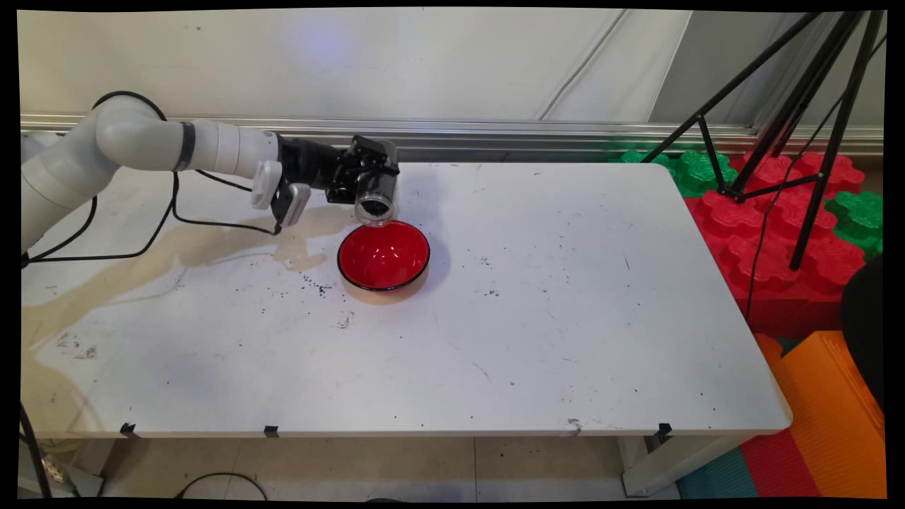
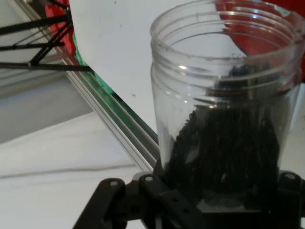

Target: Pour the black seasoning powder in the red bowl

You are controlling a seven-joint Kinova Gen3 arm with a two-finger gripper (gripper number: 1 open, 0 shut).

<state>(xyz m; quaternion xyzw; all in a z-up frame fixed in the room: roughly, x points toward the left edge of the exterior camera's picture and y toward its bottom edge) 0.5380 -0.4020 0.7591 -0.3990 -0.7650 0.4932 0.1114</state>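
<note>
The claw (image 1: 368,185) is seen pinching a clear plastic jar (image 1: 375,198) from both sides, above the far left part of the white surface (image 1: 565,318). The jar is held tilted, its open mouth turned down and toward the camera, just above the far rim of a red bowl (image 1: 383,256). Whether the jar's lip touches the bowl rim cannot be told.

In the hand view the jar (image 2: 224,119) is seen along its length: threaded neck, no lid, and a dark granular fill (image 2: 228,152) banked in the part nearest the claw (image 2: 209,205). A slice of the red bowl (image 2: 257,33) is visible through and past the jar's mouth.

The bowl is red inside with a black rim, upright on the surface, left of centre. Its inside appears glossy; no contents can be made out in it.

Dark specks (image 1: 314,285) are scattered on the surface just left of the bowl, with fainter marks elsewhere. A black tripod (image 1: 792,120) stands past the far right corner, over red and green foam blocks (image 1: 771,233).
</note>
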